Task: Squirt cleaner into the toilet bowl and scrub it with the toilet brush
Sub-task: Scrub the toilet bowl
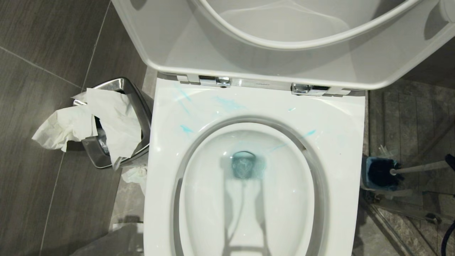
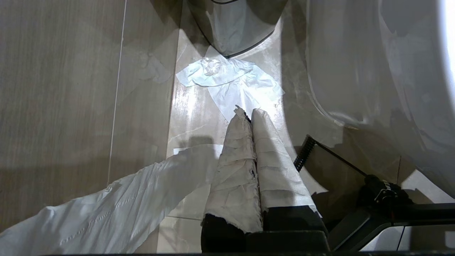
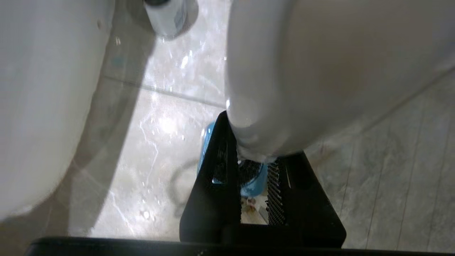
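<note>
Two glossy surfaces face us: the oval toilet bowl [image 1: 245,199], streaked with thin blue cleaner [image 1: 231,104]. Our right gripper [image 3: 254,160] clamps the smooth white toilet brush [image 1: 417,168] handle, bristles sunk in the blue holder [image 1: 368,174] beside the bowl. Our left gripper [image 2: 249,113], paper-wrapped, is pressed together above crumpled tissue [image 2: 231,83].

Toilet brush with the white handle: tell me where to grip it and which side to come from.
Grip the white-handled, black-bristled toilet brush high on its slim handle, clear of the head seated in the square grey-and-blue holder. Come from the robot's right, because the handle leans that way. The right end effector grips there.
</note>
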Controlling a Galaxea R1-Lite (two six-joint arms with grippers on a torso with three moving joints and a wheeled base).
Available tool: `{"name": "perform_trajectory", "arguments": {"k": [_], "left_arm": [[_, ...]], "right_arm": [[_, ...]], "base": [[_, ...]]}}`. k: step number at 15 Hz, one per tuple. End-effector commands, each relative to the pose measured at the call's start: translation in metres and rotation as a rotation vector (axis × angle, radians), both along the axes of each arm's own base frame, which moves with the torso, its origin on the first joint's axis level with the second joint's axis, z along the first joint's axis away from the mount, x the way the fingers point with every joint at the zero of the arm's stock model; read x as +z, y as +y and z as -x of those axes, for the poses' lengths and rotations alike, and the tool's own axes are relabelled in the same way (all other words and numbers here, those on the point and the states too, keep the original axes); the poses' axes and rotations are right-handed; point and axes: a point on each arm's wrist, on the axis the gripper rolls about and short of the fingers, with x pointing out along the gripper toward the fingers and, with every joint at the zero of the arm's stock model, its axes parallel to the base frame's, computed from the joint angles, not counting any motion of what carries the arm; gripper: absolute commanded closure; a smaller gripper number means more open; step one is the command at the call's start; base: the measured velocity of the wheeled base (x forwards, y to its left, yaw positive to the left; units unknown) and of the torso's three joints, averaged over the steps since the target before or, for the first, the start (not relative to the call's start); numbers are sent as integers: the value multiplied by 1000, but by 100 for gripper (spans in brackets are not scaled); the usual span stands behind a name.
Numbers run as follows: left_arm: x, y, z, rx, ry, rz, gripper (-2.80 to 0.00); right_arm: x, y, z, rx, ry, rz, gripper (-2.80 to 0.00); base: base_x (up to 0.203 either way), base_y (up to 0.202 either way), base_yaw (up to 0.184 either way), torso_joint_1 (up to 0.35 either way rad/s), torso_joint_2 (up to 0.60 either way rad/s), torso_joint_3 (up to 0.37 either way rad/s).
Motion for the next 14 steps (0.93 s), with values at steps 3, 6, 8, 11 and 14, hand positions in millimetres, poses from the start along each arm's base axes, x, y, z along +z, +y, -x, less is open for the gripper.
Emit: {"name": "perform_trajectory", "arguments": {"k": [3,6,8,11,14], "left_arm": [[0,0,0,0,3,0,0],[0,0,0,0,3,0,0],[0,0,0,0,3,0,0],[0,0,0,0,3,0,0],[0,0,0,0,3,0,0]], "right_arm": [[14,9,19,-17,-68,13,0],[22,12,25,-19,-84,-9,0],[34,12,27,-23,-93,-27,0],[69,14,30,-46,-83,-75,0],[101,18,38,-51,-30,-116,0]], "base": [[0,0,0,0,0,0],[0,0,0,0,0,0],[0,0,0,0,0,0],[0,0,0,0,0,0],[0,0,0,0,0,0]]}}
